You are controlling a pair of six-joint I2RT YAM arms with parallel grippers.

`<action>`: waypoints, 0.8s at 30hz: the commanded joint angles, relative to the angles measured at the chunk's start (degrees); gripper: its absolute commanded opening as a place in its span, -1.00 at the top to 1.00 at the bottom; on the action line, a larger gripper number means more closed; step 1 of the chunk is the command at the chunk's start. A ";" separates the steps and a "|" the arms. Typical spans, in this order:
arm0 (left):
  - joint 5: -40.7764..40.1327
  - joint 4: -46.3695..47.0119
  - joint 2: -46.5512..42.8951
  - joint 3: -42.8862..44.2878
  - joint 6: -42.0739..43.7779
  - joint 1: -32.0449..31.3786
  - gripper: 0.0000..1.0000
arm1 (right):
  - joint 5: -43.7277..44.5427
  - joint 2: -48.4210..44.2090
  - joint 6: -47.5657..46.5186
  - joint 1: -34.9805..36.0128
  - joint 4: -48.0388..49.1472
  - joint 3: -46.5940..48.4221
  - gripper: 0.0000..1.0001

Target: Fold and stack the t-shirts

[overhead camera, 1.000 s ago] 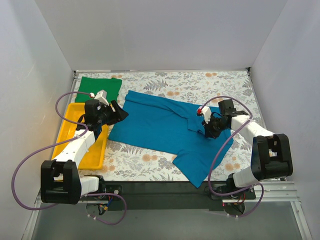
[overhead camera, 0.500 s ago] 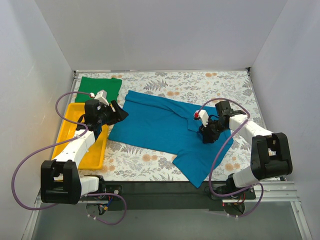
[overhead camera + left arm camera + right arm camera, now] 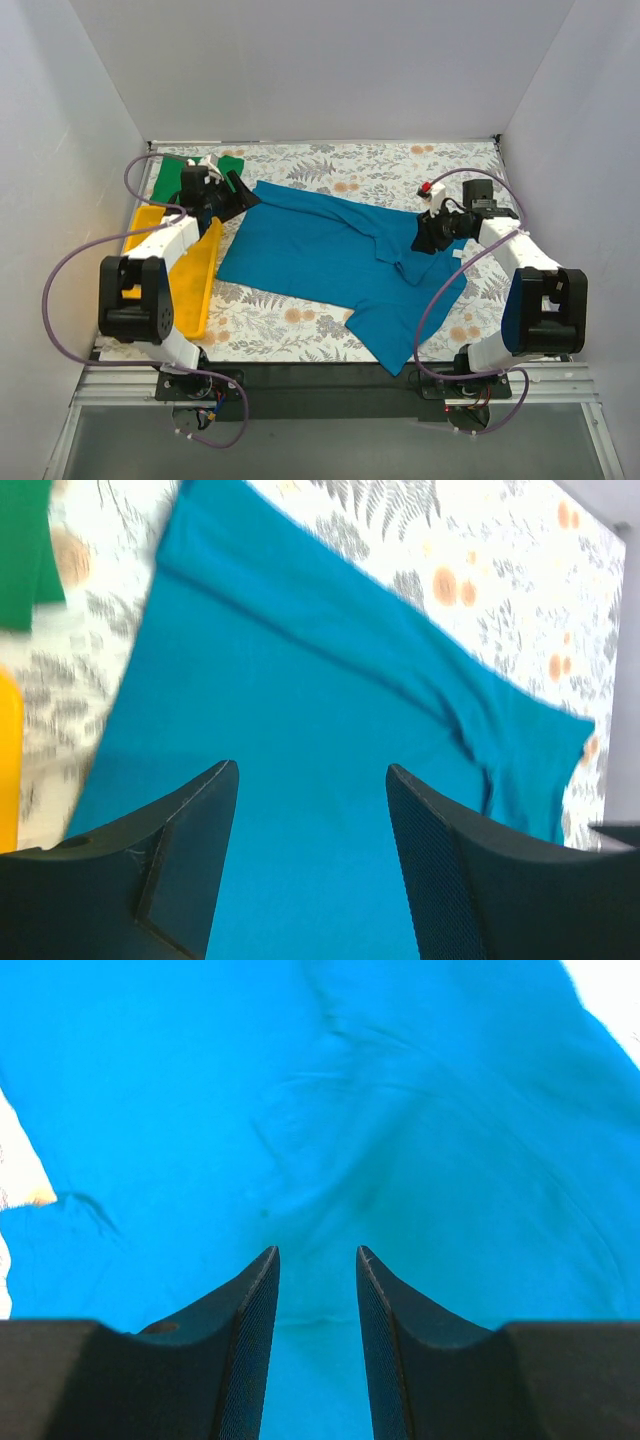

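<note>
Left end effector (image 3: 312, 770) and right end effector (image 3: 317, 1252) — both spread, empty — at teal t-shirt (image 3: 320, 255).

Bare floral-patterned bench (image 3: 400, 165) lies open beyond the spread teal-blue cotton t-shirt (image 3: 310, 250) (and near-left of it); the yellow plastic tray (image 3: 192, 298) and white wall (image 3: 70, 200) hem the left side.
</note>
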 commanded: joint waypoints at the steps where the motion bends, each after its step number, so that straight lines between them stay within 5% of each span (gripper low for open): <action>1: -3.67 -2.41 8.34 8.76 -3.38 -0.21 -0.18 | -5.38 -0.48 5.12 -3.76 4.47 -1.62 0.14; 13: -17.39 -15.78 34.22 40.39 -1.55 -2.84 0.05 | -8.46 -1.54 6.35 -5.01 5.00 -2.85 0.13; 24: -21.62 -22.29 40.29 49.21 8.12 -3.63 0.13 | -8.28 -2.24 6.44 -5.01 5.00 -2.86 0.13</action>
